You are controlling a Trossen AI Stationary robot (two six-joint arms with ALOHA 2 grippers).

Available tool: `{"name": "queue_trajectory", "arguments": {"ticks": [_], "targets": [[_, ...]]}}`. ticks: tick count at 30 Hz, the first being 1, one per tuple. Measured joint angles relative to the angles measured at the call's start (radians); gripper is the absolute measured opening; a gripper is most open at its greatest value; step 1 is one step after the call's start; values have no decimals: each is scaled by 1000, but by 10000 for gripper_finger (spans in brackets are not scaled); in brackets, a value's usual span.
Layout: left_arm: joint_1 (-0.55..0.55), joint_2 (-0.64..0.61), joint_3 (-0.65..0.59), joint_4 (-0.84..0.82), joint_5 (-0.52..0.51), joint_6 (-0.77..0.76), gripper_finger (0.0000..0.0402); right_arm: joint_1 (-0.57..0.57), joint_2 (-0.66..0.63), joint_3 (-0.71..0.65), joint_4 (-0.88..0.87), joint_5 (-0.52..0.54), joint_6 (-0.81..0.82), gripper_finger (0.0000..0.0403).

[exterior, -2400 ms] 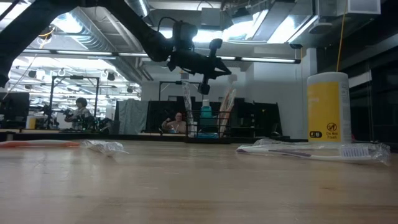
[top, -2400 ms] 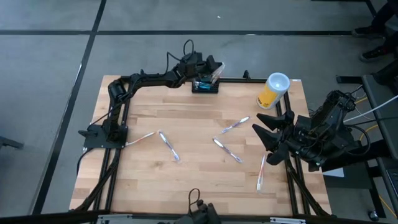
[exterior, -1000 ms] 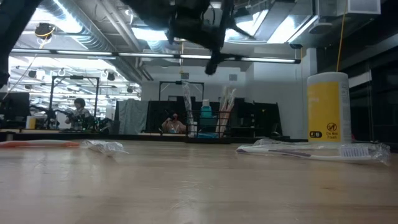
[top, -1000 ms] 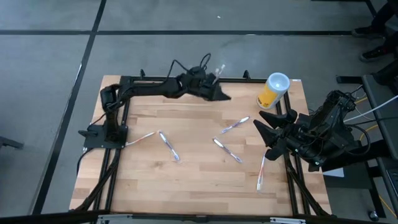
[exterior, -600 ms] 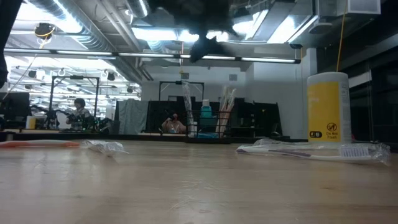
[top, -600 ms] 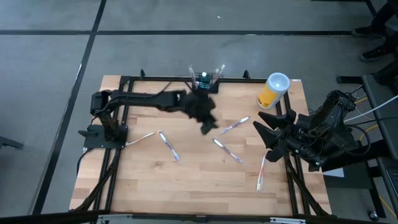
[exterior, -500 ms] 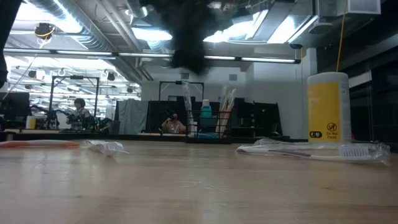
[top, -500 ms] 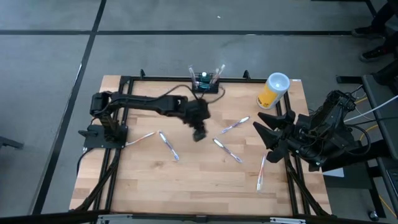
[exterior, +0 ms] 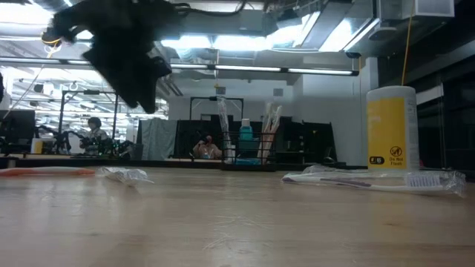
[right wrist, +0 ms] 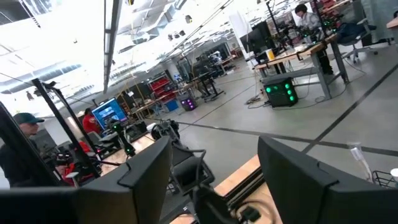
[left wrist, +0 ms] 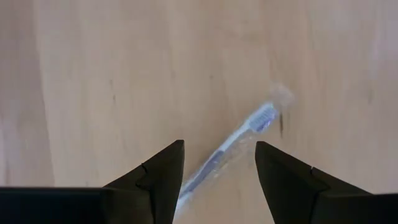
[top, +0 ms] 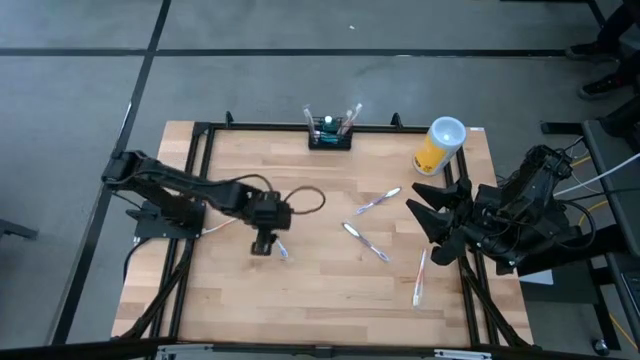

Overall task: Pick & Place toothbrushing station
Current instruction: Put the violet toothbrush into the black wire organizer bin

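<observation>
**Left claw hung over a wrapped toothbrush while the rack sat at the far edge**

The rack (top: 329, 133) stood at the middle of the far edge of the desk (top: 320, 290). It was small and black, and a few toothbrushes and a blue-green tube stood up in it. No claw touched it.

The left claw (top: 262, 244) was over the left half of the desk, well apart from the rack. It pointed down at a toothbrush in a clear wrapper (left wrist: 239, 140). The two dark fingers (left wrist: 160, 175) were spread wide, with the toothbrush showing in the gap between them. They held nothing. In the low view the claw hung in the air above the wood.

The right claw (top: 432, 218) waited by the right edge of the desk. Its fingers were spread wide too, and nothing was between them.

The yellow cup (top: 439, 146) with the white rim stood near the far right corner. More wrapped toothbrushes lay flat on the desk: two (top: 366, 222) near the middle and one (top: 420, 280) close to the right edge, near the right claw.

Far behind the desk, a person (exterior: 96, 133) sat in the room.
</observation>
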Motion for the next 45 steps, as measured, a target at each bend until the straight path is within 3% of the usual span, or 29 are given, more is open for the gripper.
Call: {"name": "queue_trajectory", "arguments": {"ticks": [4,17,26,38,42,45], "targets": [[-25,-9,-69,84,28,167,193,-1,0,0,1,-4,10,242],[-77,119,-82,201,171,343,189,-25,19,0,1,-8,66,242],[-132,195,-78,346,191,365,189,-26,40,0,1,-8,98,242],[-97,291,-78,405,123,382,188,-26,52,0,0,-13,151,242],[-83,312,-78,401,129,371,169,-26,52,0,1,-30,161,242],[-77,317,-76,402,132,349,133,-26,52,0,2,-32,161,242]]}}
